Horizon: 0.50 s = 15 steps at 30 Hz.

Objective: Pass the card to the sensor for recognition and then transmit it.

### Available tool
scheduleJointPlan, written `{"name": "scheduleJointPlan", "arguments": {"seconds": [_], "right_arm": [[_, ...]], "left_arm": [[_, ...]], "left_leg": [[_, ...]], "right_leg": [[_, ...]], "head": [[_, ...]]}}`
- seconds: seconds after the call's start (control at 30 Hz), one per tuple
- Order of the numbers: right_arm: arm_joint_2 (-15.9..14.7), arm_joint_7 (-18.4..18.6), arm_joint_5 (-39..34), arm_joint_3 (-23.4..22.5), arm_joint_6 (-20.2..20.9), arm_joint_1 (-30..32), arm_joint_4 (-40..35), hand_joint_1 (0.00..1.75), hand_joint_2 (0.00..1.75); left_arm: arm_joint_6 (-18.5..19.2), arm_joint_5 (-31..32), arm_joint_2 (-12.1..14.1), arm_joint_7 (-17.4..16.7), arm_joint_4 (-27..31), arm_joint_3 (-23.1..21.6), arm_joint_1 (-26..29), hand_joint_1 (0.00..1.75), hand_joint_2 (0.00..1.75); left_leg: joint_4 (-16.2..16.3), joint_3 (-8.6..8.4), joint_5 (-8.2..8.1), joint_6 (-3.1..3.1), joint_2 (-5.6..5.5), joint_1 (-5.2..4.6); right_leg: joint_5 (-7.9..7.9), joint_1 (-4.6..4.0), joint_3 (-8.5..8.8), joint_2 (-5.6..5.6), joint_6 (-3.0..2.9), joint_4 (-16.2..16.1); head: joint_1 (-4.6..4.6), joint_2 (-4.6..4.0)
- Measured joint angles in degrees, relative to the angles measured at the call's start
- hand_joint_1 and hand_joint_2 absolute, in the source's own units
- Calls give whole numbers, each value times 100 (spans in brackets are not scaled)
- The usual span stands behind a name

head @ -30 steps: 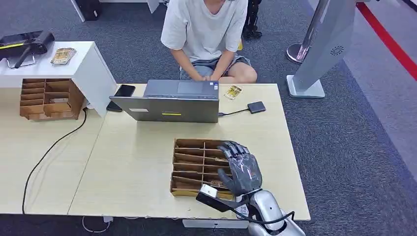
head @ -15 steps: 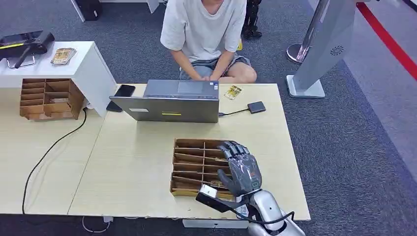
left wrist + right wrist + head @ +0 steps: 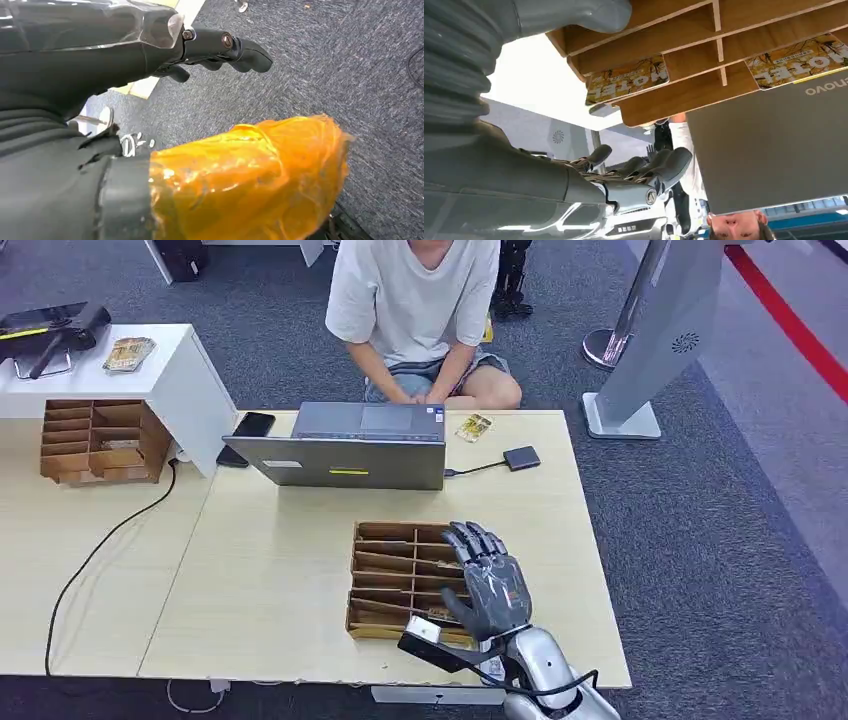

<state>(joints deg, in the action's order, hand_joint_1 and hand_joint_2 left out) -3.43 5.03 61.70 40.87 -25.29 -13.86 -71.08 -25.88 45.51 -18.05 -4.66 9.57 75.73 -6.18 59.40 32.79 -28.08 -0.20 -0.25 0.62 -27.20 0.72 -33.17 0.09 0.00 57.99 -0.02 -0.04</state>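
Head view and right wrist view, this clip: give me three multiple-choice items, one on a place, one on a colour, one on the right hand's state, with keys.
1. Where is the right hand?
A. over the wooden card rack near the table's front edge
B. on the laptop
C. beside the white stand

2. What colour is the laptop?
A. red
B. grey
C. white

3. What is the right hand's state?
A. gripping a card
B. pressing the phone
C. open, holding nothing

Key:
1 A, the head view shows the hand above the rack's right side.
2 B, its lid is grey.
3 C, its fingers are apart and the cards lie in their slots.
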Motion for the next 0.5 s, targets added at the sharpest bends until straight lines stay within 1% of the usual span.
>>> {"name": "scheduleJointPlan", "arguments": {"seconds": [0.17, 0.2, 0.33, 0.43, 0.5], "right_arm": [[0, 0, 2, 2, 2, -3, 11, 44, 175], [0, 0, 0, 4, 2, -3, 11, 47, 175], [0, 0, 0, 7, 9, -4, 20, 45, 175], [0, 0, -4, 9, 26, -6, 28, 51, 175], [0, 0, -9, 9, 33, -7, 28, 58, 175]], "left_arm": [[0, 0, 0, 0, 0, -2, 0, 0, 0], [0, 0, 0, 0, 0, 0, 0, 0, 0], [0, -4, 0, 0, 0, -2, 0, 0, 0], [0, -7, 0, 0, 0, -2, 0, 0, 0], [0, -7, 0, 0, 0, 0, 0, 0, 0]], "left_leg": [[0, 0, 0, 0, 0, 0], [0, 0, 0, 0, 0, 0], [0, 0, 0, 0, 0, 0], [0, 0, 0, 0, 0, 0], [0, 0, 0, 0, 0, 0]], "right_leg": [[0, 0, 0, 0, 0, 0], [0, 0, 0, 0, 0, 0], [0, 0, 0, 0, 0, 0], [0, 0, 0, 0, 0, 0], [0, 0, 0, 0, 0, 0]], "head": [[0, 0], [0, 0], [0, 0], [0, 0], [0, 0]]}}
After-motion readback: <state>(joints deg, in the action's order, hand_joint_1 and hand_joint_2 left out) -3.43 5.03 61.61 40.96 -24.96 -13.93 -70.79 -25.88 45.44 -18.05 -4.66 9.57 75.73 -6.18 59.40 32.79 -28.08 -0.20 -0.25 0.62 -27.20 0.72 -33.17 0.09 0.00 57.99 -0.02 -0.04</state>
